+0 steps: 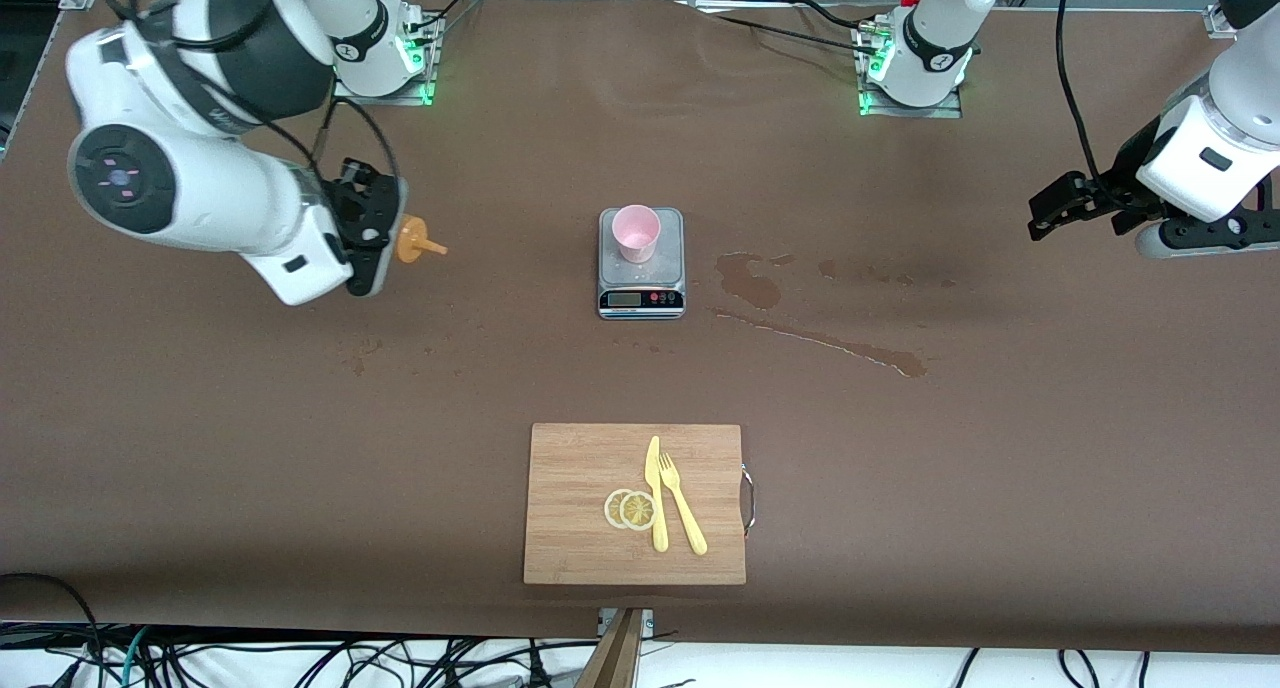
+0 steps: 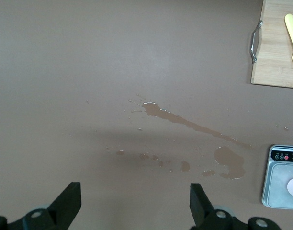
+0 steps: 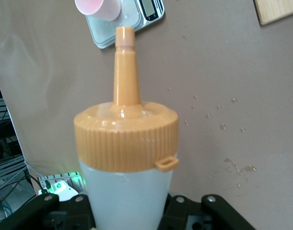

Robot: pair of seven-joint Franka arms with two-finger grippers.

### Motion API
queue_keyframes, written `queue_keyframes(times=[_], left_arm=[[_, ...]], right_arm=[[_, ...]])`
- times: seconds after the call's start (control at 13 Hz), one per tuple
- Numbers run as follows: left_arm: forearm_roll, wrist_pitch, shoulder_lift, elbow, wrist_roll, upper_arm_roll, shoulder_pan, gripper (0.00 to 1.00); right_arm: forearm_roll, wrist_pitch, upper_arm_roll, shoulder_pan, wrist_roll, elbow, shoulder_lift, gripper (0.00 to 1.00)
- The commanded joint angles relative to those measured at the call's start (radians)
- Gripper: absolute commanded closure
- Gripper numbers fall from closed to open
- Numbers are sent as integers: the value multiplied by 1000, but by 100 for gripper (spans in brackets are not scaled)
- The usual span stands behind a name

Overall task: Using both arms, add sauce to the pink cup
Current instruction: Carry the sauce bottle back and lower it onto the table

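Sauce (image 3: 127, 158) sits clamped in our right gripper (image 1: 372, 230), tipped sideways above the counter (image 1: 300, 448) toward the right arm's end, nozzle aimed at the pink cup (image 1: 636, 233) on the scale (image 1: 641, 288). We judge transport comes next. Our left gripper (image 2: 134, 203) waits, fingers apart, above the spill (image 2: 194, 127).

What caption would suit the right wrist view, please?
Right tool holding the sauce bottle, nozzle aimed toward the pink cup on the scale.

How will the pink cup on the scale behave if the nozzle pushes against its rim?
The pink cup looks thin and empty, so probably light and easily tipped. It stands loose on the smooth scale, so it may slide. The left gripper could steady it.
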Motion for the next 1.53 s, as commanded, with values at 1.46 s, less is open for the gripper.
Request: queue_keyframes(times=[1.46], left_arm=[[-12, -15, -9, -6, 9, -11, -1, 0]], right_arm=[[756, 170, -177, -450, -1453, -280, 279, 100]])
